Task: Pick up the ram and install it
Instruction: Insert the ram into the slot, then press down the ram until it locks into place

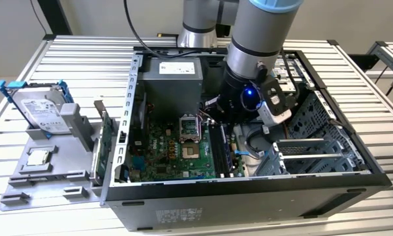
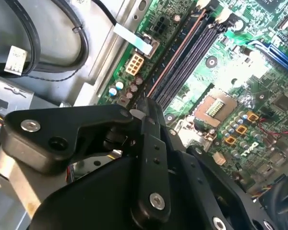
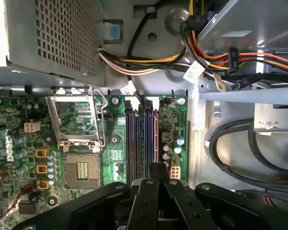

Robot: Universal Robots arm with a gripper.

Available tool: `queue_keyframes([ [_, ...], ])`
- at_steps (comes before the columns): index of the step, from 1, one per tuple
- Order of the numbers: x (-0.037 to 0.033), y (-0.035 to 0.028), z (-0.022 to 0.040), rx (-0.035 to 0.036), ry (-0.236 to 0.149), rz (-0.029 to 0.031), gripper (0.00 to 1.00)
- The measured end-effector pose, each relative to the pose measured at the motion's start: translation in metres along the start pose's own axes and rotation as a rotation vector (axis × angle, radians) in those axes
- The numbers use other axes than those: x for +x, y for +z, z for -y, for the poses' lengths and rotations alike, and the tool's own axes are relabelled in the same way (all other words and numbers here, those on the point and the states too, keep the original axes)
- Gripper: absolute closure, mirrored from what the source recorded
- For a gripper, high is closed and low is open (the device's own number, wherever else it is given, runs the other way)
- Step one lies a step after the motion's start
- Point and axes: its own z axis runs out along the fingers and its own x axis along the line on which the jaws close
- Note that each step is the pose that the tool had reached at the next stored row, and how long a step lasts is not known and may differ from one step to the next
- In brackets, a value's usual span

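Four dark memory slots are lying side by side on the green motherboard, and the arm is reaching down into the open computer case right over them.

Labels are showing in several places. A white sticker is sitting on the grey power supply, a printed label is covering the hard drive standing in the grey holder on the slatted counter, and another sticker is showing on the case's outer side panel. In the first wrist view, small white tags are hanging on the cables. None of this print is coming through clearly enough to make out.

The ram is showing as a slim dark strip seen edge-on, so its faces are staying hidden. In both wrist views it is sitting between the two black fingers, which are drawn together and clamping it from either side. Its long edge is running along the slots.

The gripper is hanging at one end of the slots. Whether the ram is touching a slot cannot be told. In the exterior view the gripper is standing just above the slot row.
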Motion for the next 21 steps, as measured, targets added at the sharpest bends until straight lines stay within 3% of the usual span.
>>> queue_keyframes([
  [15, 0.0, 0.0, 0.0, -0.0001, -0.003, 0.0, 1.0],
  [21, 0.0, -0.0002, 0.0, 0.0006, -0.087, 0.0012, 1.0],
])
